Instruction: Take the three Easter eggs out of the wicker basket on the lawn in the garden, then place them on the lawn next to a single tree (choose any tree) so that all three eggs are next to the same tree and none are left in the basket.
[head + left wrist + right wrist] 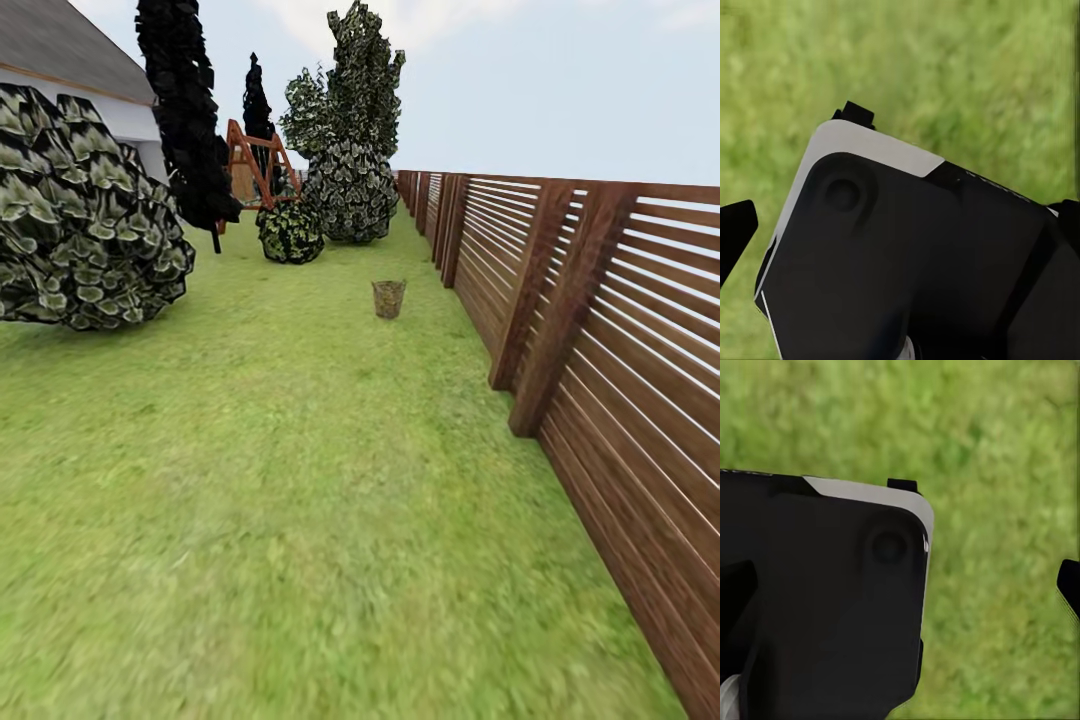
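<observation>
Underfoot, in both wrist views, the lawn passes as blurred green beneath the robot's dark base. Two dark fingertips of the left gripper show at the picture's side edges, and two of the right gripper likewise; with both fingers of each in sight, I can tell that both stand wide open, and nothing shows held in them.

Farther out, in the head view, open grass runs ahead beside the slatted wooden fence. The wicker basket stands upright well down the lawn, near the fence; the eggs inside are too small to make out.

Beyond it sit round bushes, and a dark-canopied tree rises near the white house.

The step in hand appears to be the approach. It would go best by driving straight, keeping off the fence, and stopping with the basket within arm's reach.
</observation>
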`<state>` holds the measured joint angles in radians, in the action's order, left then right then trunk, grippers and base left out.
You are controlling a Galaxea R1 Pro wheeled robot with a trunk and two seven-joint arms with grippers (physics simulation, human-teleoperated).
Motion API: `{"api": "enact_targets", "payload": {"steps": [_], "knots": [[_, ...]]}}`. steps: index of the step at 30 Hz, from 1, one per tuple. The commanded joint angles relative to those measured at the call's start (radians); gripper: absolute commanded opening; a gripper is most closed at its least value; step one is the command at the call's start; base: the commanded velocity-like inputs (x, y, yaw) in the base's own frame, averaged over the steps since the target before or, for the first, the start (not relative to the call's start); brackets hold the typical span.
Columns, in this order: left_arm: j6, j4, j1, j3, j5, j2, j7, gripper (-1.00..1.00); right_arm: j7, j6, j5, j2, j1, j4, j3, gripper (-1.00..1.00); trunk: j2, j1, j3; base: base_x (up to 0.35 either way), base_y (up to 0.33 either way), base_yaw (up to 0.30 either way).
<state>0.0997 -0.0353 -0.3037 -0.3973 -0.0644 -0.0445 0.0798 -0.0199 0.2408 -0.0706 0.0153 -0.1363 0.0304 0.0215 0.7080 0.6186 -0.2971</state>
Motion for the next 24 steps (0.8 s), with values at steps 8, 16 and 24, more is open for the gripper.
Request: {"api": "enact_targets", "payload": {"steps": [8,16,24], "knots": [[0.0,0.0,0.0,0.0,0.0,0.0,0.0,1.0,0.0,0.0,0.0,0.0,0.0,0.0,0.0,1.0,0.0,0.0,0.0,0.333,0.0,0.0],[0.0,0.0,0.0,0.0,0.0,0.0,0.0,1.0,0.0,0.0,0.0,0.0,0.0,0.0,0.0,1.0,0.0,0.0,0.0,0.333,0.0,0.0],[0.0,0.0,0.0,0.0,0.0,0.0,0.0,1.0,0.0,0.0,0.0,0.0,0.0,0.0,0.0,1.0,0.0,0.0,0.0,0.333,0.0,0.0]]}}
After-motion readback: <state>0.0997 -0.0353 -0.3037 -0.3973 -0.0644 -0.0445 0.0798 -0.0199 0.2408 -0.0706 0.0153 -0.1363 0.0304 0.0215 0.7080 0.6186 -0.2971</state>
